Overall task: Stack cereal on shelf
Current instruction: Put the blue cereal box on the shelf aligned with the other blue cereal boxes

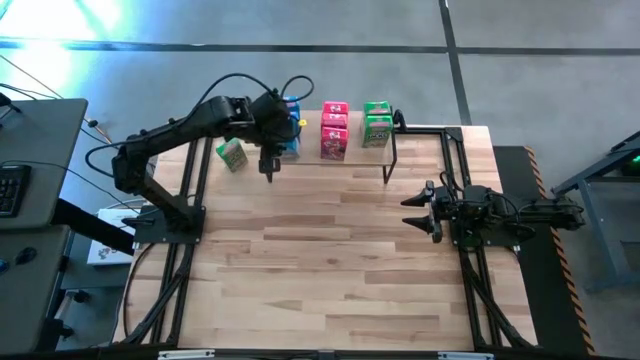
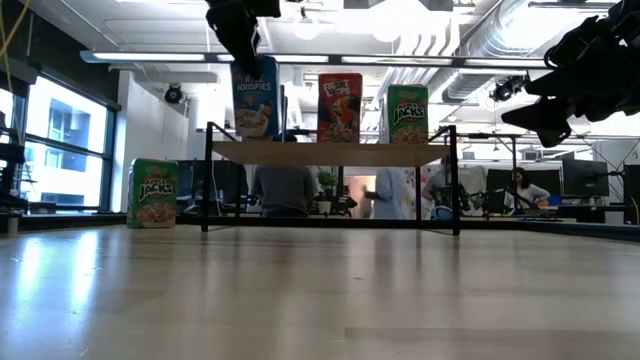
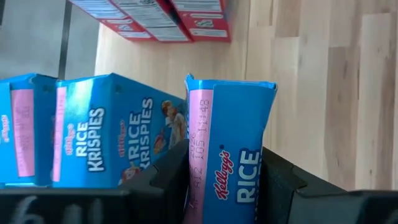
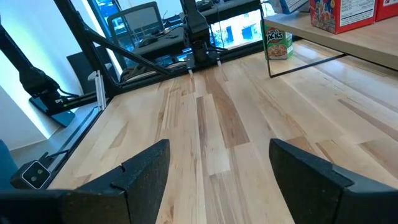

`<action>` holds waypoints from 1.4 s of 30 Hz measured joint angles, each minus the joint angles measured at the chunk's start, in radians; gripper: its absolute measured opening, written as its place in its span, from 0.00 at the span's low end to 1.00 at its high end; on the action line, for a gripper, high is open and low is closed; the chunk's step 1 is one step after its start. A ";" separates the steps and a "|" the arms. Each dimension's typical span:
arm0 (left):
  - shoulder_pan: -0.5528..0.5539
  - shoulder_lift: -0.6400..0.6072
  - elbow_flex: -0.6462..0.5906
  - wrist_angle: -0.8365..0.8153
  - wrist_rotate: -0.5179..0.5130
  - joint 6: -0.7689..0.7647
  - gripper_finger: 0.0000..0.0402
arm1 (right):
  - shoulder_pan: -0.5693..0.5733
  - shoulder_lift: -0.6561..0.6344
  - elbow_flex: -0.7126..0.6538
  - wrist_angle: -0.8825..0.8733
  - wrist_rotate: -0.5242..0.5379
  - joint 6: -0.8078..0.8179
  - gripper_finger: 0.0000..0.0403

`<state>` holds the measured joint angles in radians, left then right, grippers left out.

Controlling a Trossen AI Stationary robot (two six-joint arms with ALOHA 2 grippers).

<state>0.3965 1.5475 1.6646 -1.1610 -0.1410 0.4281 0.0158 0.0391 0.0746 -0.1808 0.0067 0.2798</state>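
Left tool [image 1: 281, 128] clenched on a blue Rice Krispies box [image 3: 227, 146] at the left end of the shelf [image 1: 340, 160], right tool [image 1: 418, 212] released and idle.

The left tool's fingers [image 3: 163, 174] press the broad front and back of the blue box, which stands upright beside two more blue boxes [image 3: 93, 130] on the shelf board; from the low view the blue box front [image 2: 255, 97] sits under the dark arm. Along the shelf come the pink-red boxes [image 1: 334, 130], then the green boxes [image 1: 377, 122] at the right end. One green box [image 1: 231, 154] stands on the desk [image 1: 320, 270] just left of the shelf, off the board. The right tool hovers over the desk's right side, well apart from the shelf, its jaws spread wide with nothing between them. People show in the room behind.
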 joint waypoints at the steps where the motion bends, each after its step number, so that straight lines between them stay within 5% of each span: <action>1: 0.004 0.000 0.000 0.000 0.001 0.002 0.33 | 0.000 0.000 0.000 0.000 0.000 0.000 0.66; 26: 0.068 0.032 0.000 0.004 0.108 0.032 0.34 | 0.000 0.000 0.000 0.000 0.000 0.000 0.66; 42: 0.076 0.044 0.000 0.028 0.087 0.045 0.50 | 0.000 0.000 0.000 0.000 0.000 0.000 0.66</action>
<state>0.4721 1.5916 1.6646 -1.1328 -0.0540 0.4735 0.0158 0.0387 0.0749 -0.1806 0.0067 0.2798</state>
